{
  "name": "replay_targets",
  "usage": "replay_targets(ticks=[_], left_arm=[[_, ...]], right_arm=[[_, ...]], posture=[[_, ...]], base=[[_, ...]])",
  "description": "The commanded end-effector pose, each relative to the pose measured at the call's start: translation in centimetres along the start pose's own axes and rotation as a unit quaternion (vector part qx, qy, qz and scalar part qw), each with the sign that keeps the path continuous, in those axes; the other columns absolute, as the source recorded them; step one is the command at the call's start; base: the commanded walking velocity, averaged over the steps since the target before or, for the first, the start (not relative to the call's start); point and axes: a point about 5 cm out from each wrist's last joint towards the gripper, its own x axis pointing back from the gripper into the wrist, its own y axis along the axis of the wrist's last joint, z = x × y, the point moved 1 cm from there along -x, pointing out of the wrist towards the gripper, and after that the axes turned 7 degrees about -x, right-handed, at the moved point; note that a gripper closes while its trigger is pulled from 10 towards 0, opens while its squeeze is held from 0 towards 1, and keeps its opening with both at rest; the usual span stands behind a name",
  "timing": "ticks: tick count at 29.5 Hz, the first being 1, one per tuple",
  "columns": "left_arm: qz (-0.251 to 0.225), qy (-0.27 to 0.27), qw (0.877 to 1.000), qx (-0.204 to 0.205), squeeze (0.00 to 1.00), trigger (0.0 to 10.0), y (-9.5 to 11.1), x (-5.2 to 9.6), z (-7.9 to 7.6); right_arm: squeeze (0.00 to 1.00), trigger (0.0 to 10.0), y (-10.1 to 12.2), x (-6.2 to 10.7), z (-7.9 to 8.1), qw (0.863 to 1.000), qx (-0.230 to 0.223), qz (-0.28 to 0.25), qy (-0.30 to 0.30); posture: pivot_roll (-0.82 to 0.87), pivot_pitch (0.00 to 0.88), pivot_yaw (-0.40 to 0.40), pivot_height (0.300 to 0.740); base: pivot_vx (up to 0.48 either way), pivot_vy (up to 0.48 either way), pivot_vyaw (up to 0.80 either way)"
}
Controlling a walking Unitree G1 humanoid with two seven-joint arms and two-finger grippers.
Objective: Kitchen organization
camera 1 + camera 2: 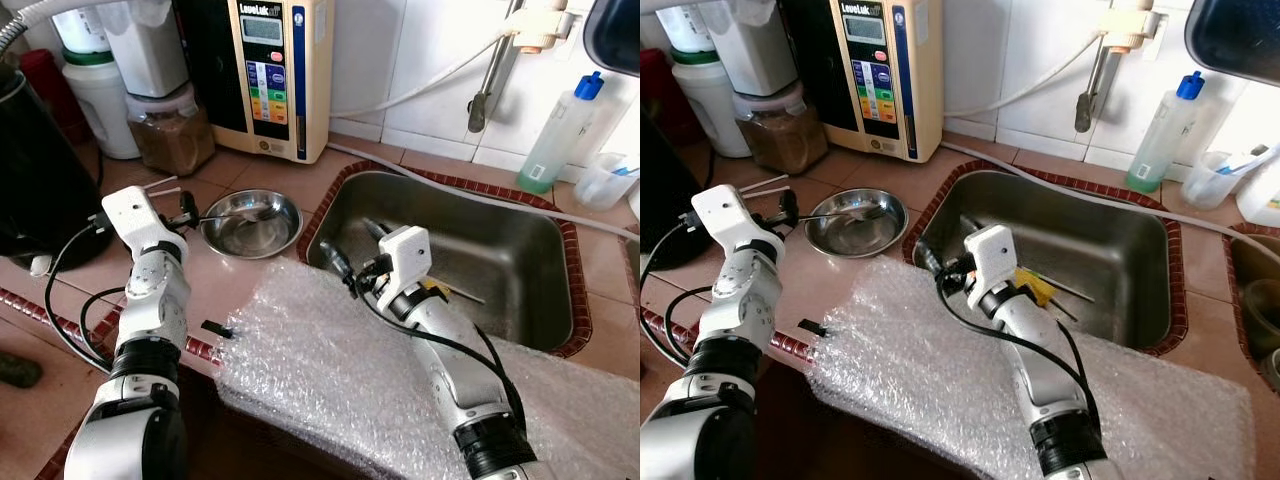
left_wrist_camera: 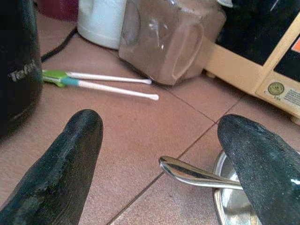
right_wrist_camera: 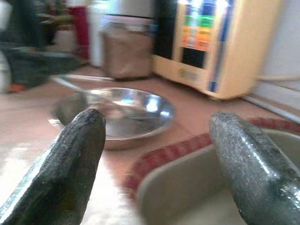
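The left gripper [image 2: 159, 164], jaws open, straddles the spoon [image 2: 197, 174] handle left of centre; thin, stiff, probably slippery steel. The right gripper [image 3: 154, 154] hangs open.

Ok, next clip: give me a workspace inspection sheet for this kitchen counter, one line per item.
Surface: terracotta tiled counter with a sheet of clear bubble wrap on its front edge.
Job's things: round steel bowl with a steel spoon resting in it; steel sink holding utensils.
Clutter: jar of brown powder, two white sticks, clear bottle with a blue cap.
Grippers: left claw open beside the spoon handle; right claw open at the sink's near-left corner.
Cables: black cables on both arms; white hose along the wall.
Surroundings: cream water machine, white wall tiles.
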Motion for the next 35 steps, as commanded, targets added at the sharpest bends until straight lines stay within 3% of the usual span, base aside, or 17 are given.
replay_targets(ticks=[1,8,11,12,15,28,35], left_arm=[[-0.002,-0.001,1.000,0.005,0.00,10.0,0.4,-0.3,-0.1],[0.029,-0.033,0.996,0.083,0.00,10.0,-0.1,-0.8,-1.0],[0.028,-0.037,0.995,0.092,0.00,10.0,0.0,-1.0,-1.1],[0.029,-0.037,0.994,0.095,0.00,8.7,0.0,-1.0,-1.1],[0.043,-0.045,0.992,0.112,0.00,0.0,-0.2,-1.1,-1.4],[0.051,-0.056,0.985,0.153,0.00,0.0,-0.1,-1.3,-1.8],[0.050,-0.052,0.982,0.174,0.00,0.0,0.0,-1.4,-1.7]], right_arm=[[0.00,10.0,0.7,-0.2,0.7,1.000,-0.001,-0.009,0.024],[0.00,10.0,0.6,-0.2,0.8,1.000,-0.001,0.000,0.024],[0.00,10.0,0.6,0.0,0.9,1.000,-0.002,0.002,0.026],[0.00,10.0,0.6,0.0,0.9,1.000,-0.002,0.003,0.025],[0.00,10.0,0.5,0.1,0.9,1.000,-0.003,0.006,0.022],[0.00,10.0,0.4,0.0,1.1,1.000,-0.007,0.011,0.023],[0.00,10.0,0.8,0.3,1.9,0.997,-0.032,0.001,0.067]], posture=[[0.09,0.000,0.043,0.740],[0.09,0.000,0.045,0.740],[0.08,0.000,0.048,0.740],[0.08,0.000,0.048,0.740],[0.08,0.000,0.051,0.740],[0.08,0.000,0.053,0.740],[0.09,0.000,0.052,0.740]], base=[[0.000,0.000,0.00],[0.000,0.000,0.00],[0.000,0.000,0.00],[0.000,0.000,0.00],[0.000,0.000,0.00],[0.000,0.000,0.00],[0.000,0.000,0.00]])
